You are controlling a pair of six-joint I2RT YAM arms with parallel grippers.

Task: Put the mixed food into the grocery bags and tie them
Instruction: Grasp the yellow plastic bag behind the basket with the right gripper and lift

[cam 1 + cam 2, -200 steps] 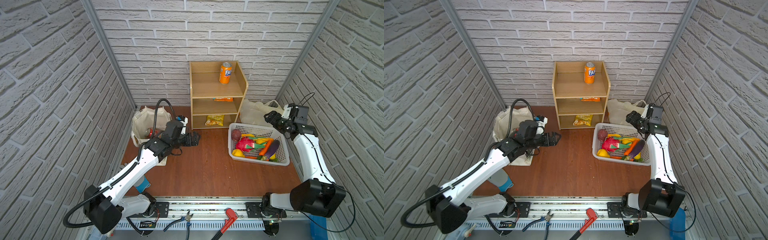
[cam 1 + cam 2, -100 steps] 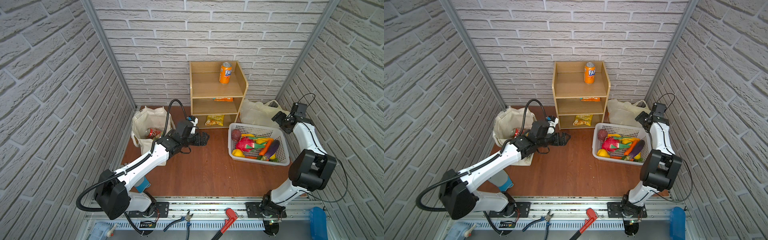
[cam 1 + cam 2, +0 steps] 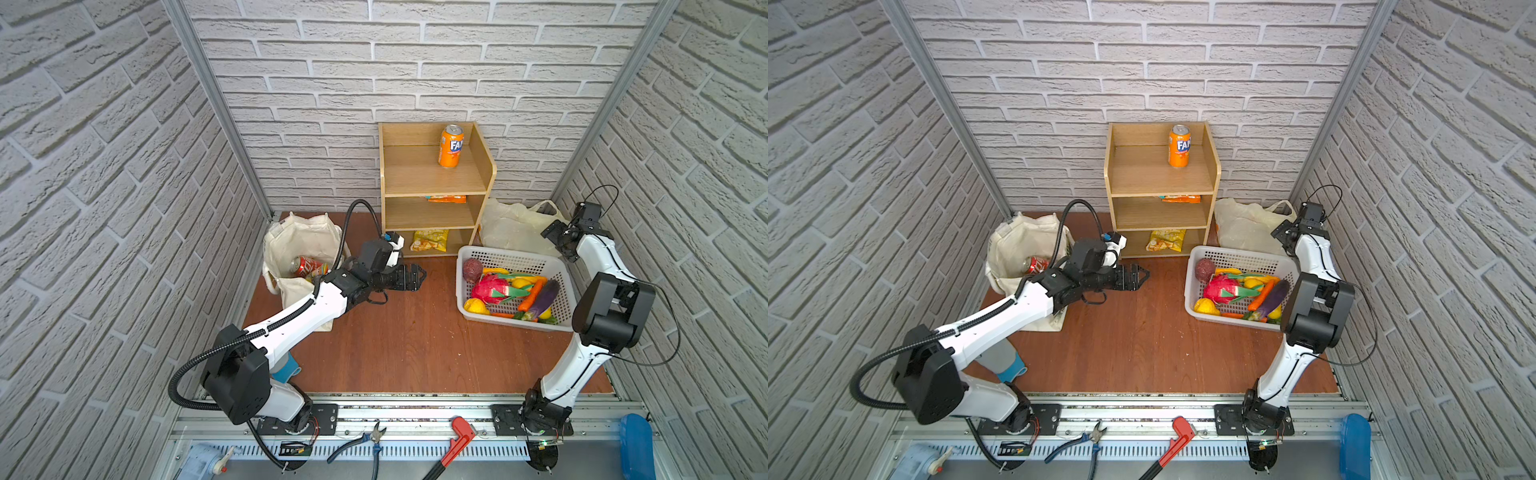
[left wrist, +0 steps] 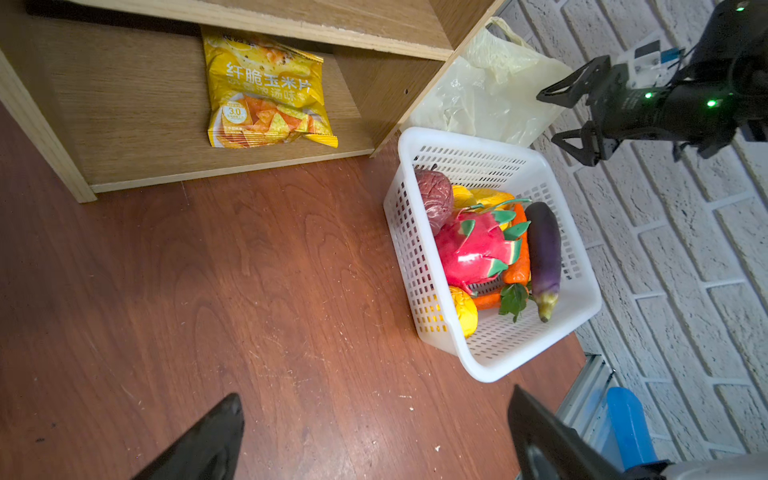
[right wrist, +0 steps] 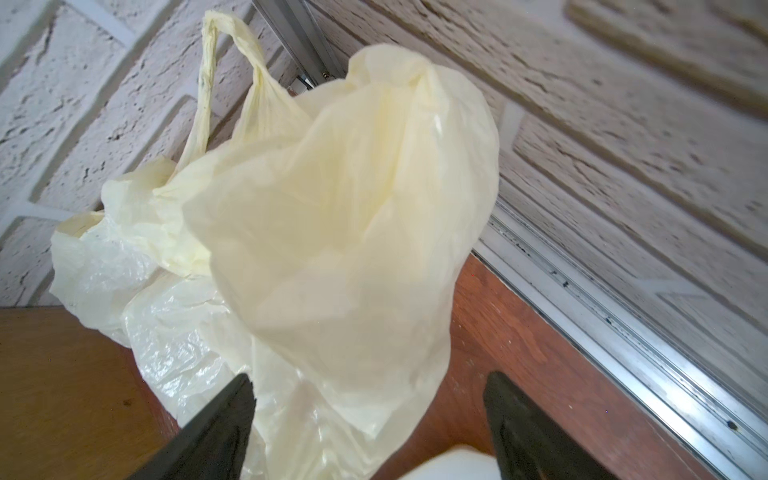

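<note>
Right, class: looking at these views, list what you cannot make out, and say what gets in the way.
1. Contents of the canvas tote: in both top views the left arm crosses it; only a red can shows clearly.
2. The orange packet on the middle shelf: in both top views the shelf board above hides all but its front edge.
3. Inside the plastic bag: in the right wrist view its own crumpled folds cover the opening.

We're seeing the white basket just off mid-frame with the aubergine beside a pink dragon fruit, a yellow snack packet on the wooden shelf, left gripper spread wide at the frame edge.
</note>
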